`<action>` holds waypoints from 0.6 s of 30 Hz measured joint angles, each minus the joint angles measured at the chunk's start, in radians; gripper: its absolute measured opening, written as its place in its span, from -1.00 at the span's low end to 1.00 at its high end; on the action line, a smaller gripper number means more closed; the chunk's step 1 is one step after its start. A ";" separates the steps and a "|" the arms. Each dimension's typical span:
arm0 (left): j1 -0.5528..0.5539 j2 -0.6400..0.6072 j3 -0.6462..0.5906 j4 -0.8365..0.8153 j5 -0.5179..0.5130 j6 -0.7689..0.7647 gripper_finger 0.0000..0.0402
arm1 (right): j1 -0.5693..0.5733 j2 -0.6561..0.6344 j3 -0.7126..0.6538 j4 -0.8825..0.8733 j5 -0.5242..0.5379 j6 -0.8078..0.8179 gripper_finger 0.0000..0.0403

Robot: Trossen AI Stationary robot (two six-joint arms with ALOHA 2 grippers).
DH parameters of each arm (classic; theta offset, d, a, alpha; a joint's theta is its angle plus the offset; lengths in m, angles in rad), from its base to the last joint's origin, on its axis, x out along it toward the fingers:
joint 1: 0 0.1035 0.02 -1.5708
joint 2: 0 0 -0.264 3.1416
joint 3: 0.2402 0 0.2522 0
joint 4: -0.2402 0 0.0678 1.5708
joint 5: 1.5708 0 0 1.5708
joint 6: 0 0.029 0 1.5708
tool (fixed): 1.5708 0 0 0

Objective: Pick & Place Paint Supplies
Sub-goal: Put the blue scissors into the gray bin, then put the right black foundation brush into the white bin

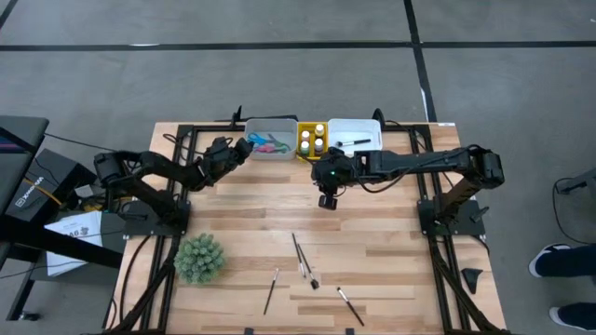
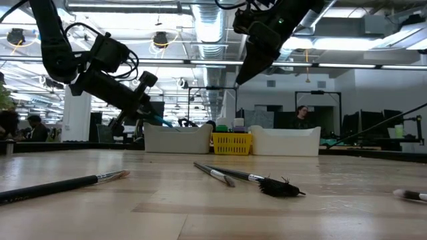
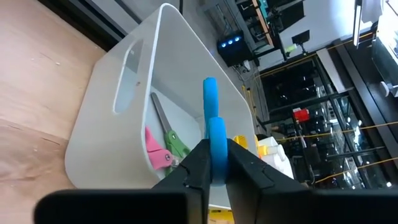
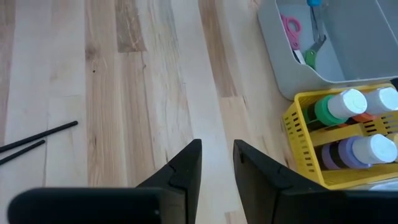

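Observation:
My left gripper (image 1: pixel 242 148) is shut on blue-handled scissors (image 3: pixel 212 124) at the left end of the grey tray (image 1: pixel 270 152), above its rim. Pink-handled scissors (image 3: pixel 155 149) and green-handled scissors (image 3: pixel 176 144) lie inside that tray. My right gripper (image 1: pixel 328 201) hangs above bare table in front of the yellow tray (image 1: pixel 312 154); its fingers are a little apart and empty (image 4: pixel 217 155). The yellow tray holds several paint bottles (image 4: pixel 348 106). Four dark-handled brushes (image 1: pixel 300 256) (image 1: pixel 271 290) (image 1: pixel 349 305) lie flat on the table's near half. My left gripper pinches the blue scissors by a handle loop (image 3: pixel 216 140) between its two fingers. The fingers slant down from the table's left toward the grey tray. The rest of the blue handle (image 3: pixel 209 93) sticks out past the fingertips, lifted clear over the tray.
A white tray (image 1: pixel 356 140) stands right of the yellow one with a dark brush in it. A spiky green plant ball (image 1: pixel 199 258) sits at the near left. A black clump (image 2: pixel 279 188) lies at one brush's tip. People show in the room behind.

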 joint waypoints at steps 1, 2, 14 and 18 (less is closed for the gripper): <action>0.000 0.000 0.000 0.002 0.000 0.000 -0.80 | 0.000 0.000 0.000 0.002 0.000 0.000 -0.57; 0.000 0.000 0.000 0.007 0.000 0.000 -0.76 | 0.000 0.000 0.000 0.006 -0.001 0.000 -0.57; 0.000 0.000 -0.001 0.093 -0.008 0.000 -0.56 | 0.001 0.000 0.000 0.014 -0.002 0.000 -0.57; -0.001 0.000 -0.001 0.144 0.001 0.003 -0.56 | 0.001 0.000 0.000 0.014 -0.002 0.000 -0.57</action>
